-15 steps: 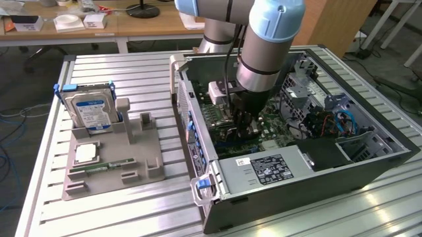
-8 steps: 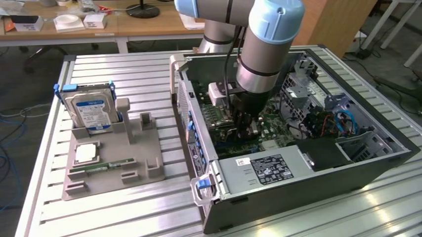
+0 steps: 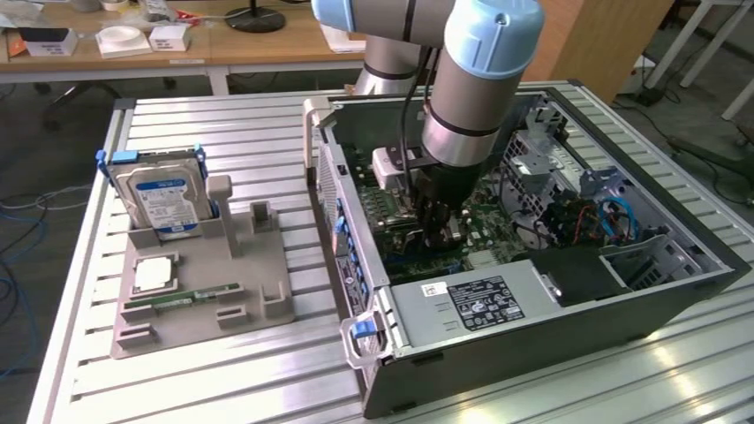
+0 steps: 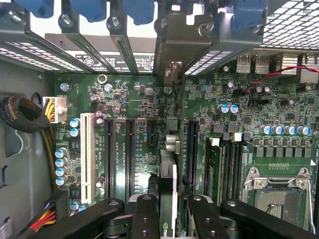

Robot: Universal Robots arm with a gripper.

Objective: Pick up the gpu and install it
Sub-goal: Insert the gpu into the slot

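Observation:
My gripper (image 4: 172, 221) is shut on the gpu (image 4: 168, 172), which I see edge-on as a thin dark card between the two black fingers (image 4: 145, 215). The card hangs upright just above the motherboard (image 4: 134, 97), in line with the long black expansion slots (image 4: 130, 154). Its silvery end bracket (image 4: 173, 42) reaches toward the slot openings in the case's rear wall. In the exterior view the gripper (image 3: 433, 223) is down inside the open computer case (image 3: 659, 291), over the green board (image 3: 501, 237).
A grey fixture (image 3: 253, 291) at the exterior view's left holds a blue-labelled hard drive (image 3: 165, 199), a processor chip (image 3: 154, 274) and a green memory stick (image 3: 183, 299). Inside the case are the power supply (image 3: 471, 305), a cable bundle (image 4: 22, 114) and the CPU socket (image 4: 276, 196).

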